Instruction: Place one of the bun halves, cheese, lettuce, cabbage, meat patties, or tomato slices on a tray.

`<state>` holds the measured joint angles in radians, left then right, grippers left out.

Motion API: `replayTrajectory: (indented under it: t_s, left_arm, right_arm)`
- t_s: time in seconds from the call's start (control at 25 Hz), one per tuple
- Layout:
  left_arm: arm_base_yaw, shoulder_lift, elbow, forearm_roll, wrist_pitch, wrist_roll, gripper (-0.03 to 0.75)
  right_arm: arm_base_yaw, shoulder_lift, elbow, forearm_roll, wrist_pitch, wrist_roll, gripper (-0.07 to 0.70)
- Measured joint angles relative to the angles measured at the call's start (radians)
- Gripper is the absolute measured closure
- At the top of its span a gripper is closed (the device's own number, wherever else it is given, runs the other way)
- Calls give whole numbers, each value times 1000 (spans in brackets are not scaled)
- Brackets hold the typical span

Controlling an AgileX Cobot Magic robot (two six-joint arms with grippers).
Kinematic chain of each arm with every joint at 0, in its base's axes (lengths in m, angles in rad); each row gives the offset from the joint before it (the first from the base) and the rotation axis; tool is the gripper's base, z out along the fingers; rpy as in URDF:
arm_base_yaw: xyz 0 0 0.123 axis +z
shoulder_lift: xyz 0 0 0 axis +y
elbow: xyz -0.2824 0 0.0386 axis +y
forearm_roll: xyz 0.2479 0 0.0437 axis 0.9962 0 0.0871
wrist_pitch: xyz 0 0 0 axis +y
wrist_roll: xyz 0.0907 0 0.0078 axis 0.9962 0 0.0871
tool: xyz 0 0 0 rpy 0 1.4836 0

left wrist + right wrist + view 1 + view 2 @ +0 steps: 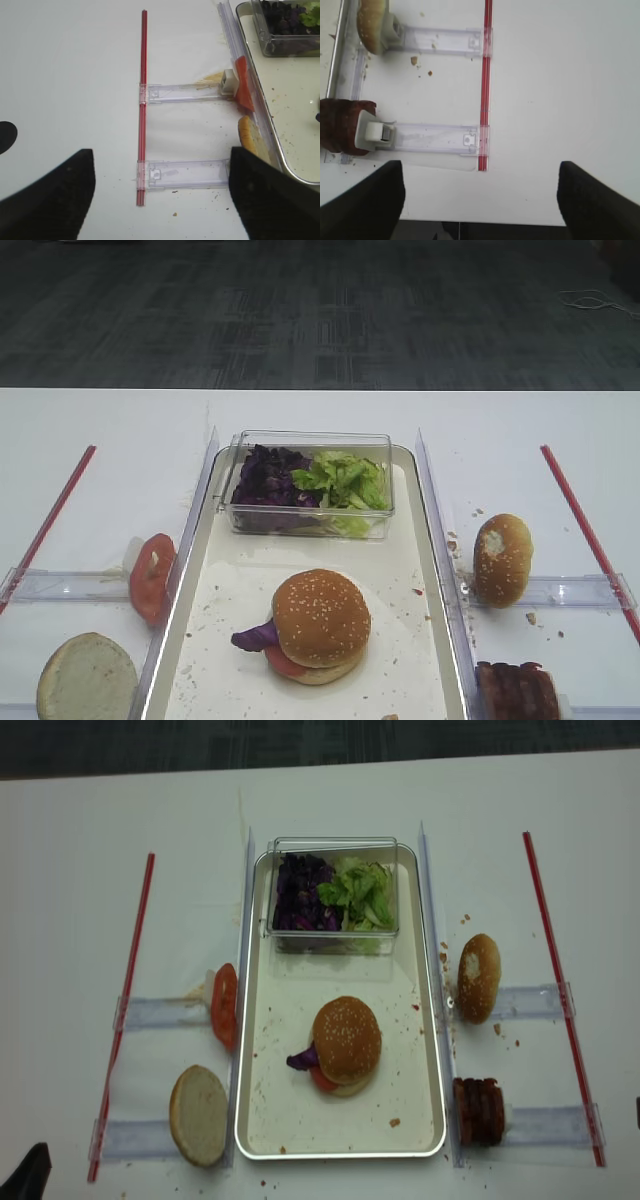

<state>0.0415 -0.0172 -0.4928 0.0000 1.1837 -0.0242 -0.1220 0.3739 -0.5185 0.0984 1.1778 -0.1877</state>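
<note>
Closest to you, at the bottom of the right wrist view, the right gripper (480, 200) has its two dark fingers (372, 192) spread wide with nothing between them, above bare white table (560, 100). In the left wrist view the left gripper (160, 195) is the same: fingers (55, 190) wide apart, holding nothing, above a red strip (143, 105) and clear plastic rails (182, 172). On the near left of the table you see a pale flat bun half (199, 1114) leaning at the tray's outer edge, and on the near right the meat patties (479, 1110) stand in a stack on a clear rail, just outside the tray (270, 1120). In the middle of the tray sits a built burger: the sesame bun top (346, 1038) lies on a tomato slice (322, 1080), with a piece of purple cabbage (301, 1059) sticking out on its left side. Crumbs are scattered on the tray floor around it. A little farther, a single tomato slice (225, 1005) stands on its edge left of the tray, and a brown bun with a white torn patch (478, 976) stands to the right of it. At the far end of the tray there is a small clear box (334, 940), with more cabbage (297, 895) in its left part and lettuce (362, 895) in its right part, touching each other
</note>
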Motion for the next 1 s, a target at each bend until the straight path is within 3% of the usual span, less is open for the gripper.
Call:
replayTrajectory:
  t_s: [0.32, 0.48, 0.64, 0.84, 1.0]
  left_arm:
    - [0, 0, 0, 0, 0, 0, 171]
    - [0, 0, 0, 0, 0, 0, 171]
    - [0, 0, 0, 0, 0, 0, 171]
    - [0, 0, 0, 0, 0, 0, 171]
    - [0, 0, 0, 0, 0, 0, 171]
  right_arm:
    - [0, -271, 0, 0, 17, 2, -4]
    - [0, -372, 0, -1, 23, 5, 78]
    - [0, -391, 0, -1, 23, 9, 118]
    - [0, -391, 28, -1, -36, 17, 123]
    - [0, -391, 31, -1, -45, 17, 124]
